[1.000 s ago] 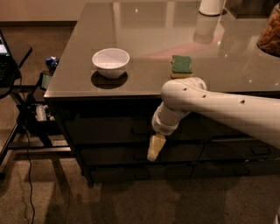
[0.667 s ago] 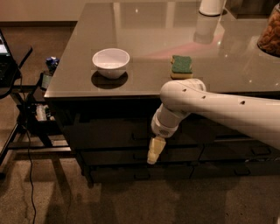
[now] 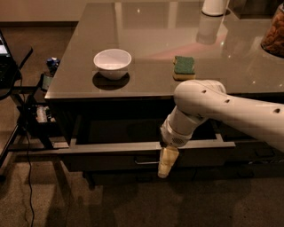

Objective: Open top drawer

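Observation:
The top drawer [image 3: 102,158] is the wide dark front under the grey countertop [image 3: 151,31]. It stands pulled out toward me, and its dark inside [image 3: 124,131] shows behind the front's pale top edge. Its small loop handle [image 3: 145,162] sits at the centre of the front. My gripper [image 3: 164,167] hangs down from the white arm [image 3: 222,106]. It is right at the handle's right end, in front of the drawer front.
On the countertop are a white bowl [image 3: 112,62], a green sponge [image 3: 184,66], a white cylinder [image 3: 214,6] at the back and a jar [image 3: 274,31] at the right edge. A dark stand with cables [image 3: 26,128] is on the floor to the left.
The top drawer has slid out toward me, so its inside now shows. My gripper has moved slightly up and toward me, staying at the handle.

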Action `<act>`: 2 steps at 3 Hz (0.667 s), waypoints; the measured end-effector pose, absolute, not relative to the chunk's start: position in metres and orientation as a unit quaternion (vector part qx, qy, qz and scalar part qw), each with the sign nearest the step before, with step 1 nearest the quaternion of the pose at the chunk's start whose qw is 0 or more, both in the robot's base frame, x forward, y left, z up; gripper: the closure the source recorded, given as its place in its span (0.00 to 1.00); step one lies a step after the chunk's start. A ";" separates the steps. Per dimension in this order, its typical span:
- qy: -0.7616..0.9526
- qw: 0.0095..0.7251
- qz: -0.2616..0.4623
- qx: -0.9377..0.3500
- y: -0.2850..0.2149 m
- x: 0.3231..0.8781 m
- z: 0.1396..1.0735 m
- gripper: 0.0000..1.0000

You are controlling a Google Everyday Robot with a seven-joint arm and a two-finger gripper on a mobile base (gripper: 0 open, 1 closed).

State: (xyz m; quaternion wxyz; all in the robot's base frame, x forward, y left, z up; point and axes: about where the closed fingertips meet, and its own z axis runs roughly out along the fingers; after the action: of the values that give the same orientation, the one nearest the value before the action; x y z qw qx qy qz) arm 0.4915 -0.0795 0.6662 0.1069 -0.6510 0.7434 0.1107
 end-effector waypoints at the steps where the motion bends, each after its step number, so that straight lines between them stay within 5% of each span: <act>1: 0.738 0.092 0.117 -0.659 -0.075 0.491 0.654 0.00; 2: 0.737 0.067 0.127 -0.661 -0.079 0.478 0.644 0.00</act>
State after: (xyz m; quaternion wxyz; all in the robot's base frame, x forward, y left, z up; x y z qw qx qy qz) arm 0.4776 -0.0789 0.6442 0.0673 -0.6606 0.7368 0.1275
